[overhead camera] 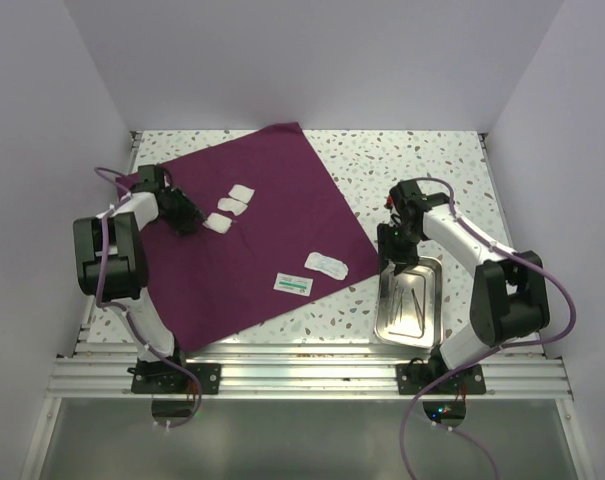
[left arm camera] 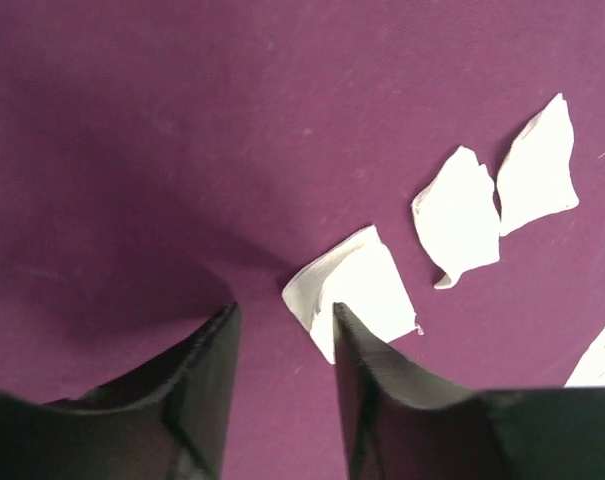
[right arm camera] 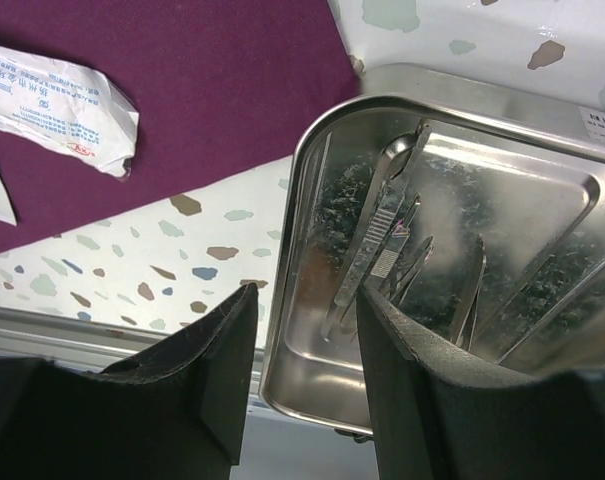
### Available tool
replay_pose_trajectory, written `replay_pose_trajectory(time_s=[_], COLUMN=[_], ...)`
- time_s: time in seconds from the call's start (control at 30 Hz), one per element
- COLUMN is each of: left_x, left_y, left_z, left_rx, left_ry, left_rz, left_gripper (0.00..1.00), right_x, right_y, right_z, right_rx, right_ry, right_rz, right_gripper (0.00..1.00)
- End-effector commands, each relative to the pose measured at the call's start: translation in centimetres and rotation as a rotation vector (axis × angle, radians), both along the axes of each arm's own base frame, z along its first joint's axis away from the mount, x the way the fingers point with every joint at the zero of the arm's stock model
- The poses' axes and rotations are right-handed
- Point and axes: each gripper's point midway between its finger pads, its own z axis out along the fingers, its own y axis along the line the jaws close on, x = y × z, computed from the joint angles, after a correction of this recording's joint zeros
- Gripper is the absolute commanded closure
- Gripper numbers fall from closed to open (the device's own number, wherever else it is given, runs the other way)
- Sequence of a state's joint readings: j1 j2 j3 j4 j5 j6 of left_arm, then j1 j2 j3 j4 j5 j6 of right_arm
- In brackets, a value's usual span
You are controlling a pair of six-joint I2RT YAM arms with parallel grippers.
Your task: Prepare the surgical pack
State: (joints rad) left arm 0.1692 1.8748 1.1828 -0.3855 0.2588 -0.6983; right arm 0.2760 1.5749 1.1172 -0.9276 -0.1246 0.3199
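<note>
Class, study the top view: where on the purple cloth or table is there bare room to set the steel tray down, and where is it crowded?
Free: the far corner of the cloth beyond the gauze pads; its near-left stretch between those pads and the packets; the table beyond the tray. Crowded: around the pads and left tool.
</note>
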Motion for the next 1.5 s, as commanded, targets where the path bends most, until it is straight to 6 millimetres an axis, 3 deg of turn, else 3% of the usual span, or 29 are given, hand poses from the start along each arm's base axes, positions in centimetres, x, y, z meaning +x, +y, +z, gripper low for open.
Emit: replay_pose_trajectory(time_s=[0.0,0.43,0.73,0.77,0.9,1.17,1.47], left_x=[1.8,3.4,2.2,2.2,2.1,1.3,0.1], left_y=[0.2,-2.0,-2.8,-2.8,-2.1,-0.9,-1.2], left_z=[0.9,-0.5,-1.7,-1.8,-1.8,-2.0,-2.4], left_rx=[0.027,-0.026,-0.041,-0.038,-0.002,0.08,0.112], left_ry=[-0.071,-0.083,-0.042,-0.039,-0.017,0.05,0.093], left_rz=[-0.064,-0.135,-0.167,-0.165,-0.158,-0.15,-0.179], left_gripper=[0.56,0.59,0.67,0.72,0.74,0.68,0.66], right_x=[0.4,0.4,0.7,0.7,0.7,0.6,0.5], right_y=[0.5,0.7,0.9,0.9,0.9,1.1,1.1], right_z=[0.2,-0.2,-0.2,-0.3,-0.1,-0.2,-0.1], right_rx=[0.023,0.018,0.021,0.022,0.026,0.034,0.04], right_ry=[-0.009,-0.001,-0.002,-0.001,-0.004,-0.001,-0.007], right_rz=[0.017,0.019,0.024,0.023,0.025,0.027,0.026], right_gripper=[0.52,0.52,0.52,0.52,0.52,0.52,0.52])
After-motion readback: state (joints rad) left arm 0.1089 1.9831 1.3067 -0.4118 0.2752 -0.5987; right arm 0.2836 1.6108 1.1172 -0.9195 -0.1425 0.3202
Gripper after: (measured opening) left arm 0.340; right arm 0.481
